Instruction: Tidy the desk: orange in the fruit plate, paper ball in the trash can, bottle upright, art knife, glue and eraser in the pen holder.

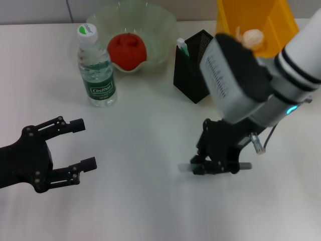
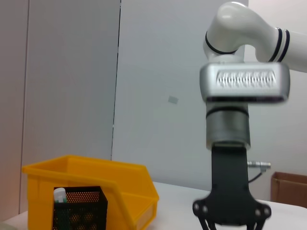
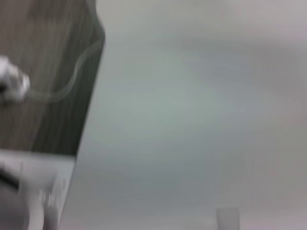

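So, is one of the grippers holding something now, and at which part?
The left gripper is open and holds nothing. The right gripper holds a thin grey object above the table.

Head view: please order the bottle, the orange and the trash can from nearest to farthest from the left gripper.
Measured from the left gripper, open at the near left of the table:
1. The bottle, upright, straight beyond the gripper.
2. The orange, in the fruit plate, behind the bottle and a little to the right.
3. The trash can, far right corner.
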### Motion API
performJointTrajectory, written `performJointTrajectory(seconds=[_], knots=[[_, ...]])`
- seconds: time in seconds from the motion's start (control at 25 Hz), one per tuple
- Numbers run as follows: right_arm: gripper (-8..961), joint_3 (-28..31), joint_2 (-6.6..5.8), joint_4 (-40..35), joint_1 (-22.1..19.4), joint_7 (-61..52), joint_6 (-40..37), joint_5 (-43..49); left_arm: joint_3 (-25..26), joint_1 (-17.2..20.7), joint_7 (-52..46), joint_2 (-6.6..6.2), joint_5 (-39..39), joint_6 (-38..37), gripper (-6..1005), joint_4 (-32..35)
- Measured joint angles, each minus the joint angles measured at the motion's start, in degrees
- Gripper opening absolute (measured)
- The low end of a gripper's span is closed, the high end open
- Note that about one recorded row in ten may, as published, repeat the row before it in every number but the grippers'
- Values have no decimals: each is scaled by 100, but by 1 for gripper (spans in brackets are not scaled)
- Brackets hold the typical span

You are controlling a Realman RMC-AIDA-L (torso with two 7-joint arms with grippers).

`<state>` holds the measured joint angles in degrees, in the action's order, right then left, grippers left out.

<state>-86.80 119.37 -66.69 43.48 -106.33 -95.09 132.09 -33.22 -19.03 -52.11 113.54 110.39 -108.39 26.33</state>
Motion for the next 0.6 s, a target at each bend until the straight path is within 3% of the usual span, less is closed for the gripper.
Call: performJointTrajectory(seconds=[0.16, 0.32, 0.44, 0.48, 0.52, 0.6], knots=[[130, 972, -3, 110, -264, 634, -30, -773, -1, -4, 0, 0, 0, -6, 827, -1], [130, 1488, -8, 466, -455, 1186, -11, -1444, -1, -13, 0, 5, 1, -10, 827, 1], [129, 1893, -12, 1118, -552, 1769, -11, -2080, 0, -34, 2, 8, 0, -12, 827, -8], [129, 2163, -17, 1716, -562, 2254, -37, -2445, 0, -44, 3, 10, 0, -13, 827, -16], [129, 2163, -17, 1716, -562, 2254, -37, -2445, 0, -49, 4, 13, 0, -14, 827, -20], [129, 2555, -20, 2729, -570, 3257, -132, -2940, -1, -55, 5, 19, 0, -15, 827, -22]])
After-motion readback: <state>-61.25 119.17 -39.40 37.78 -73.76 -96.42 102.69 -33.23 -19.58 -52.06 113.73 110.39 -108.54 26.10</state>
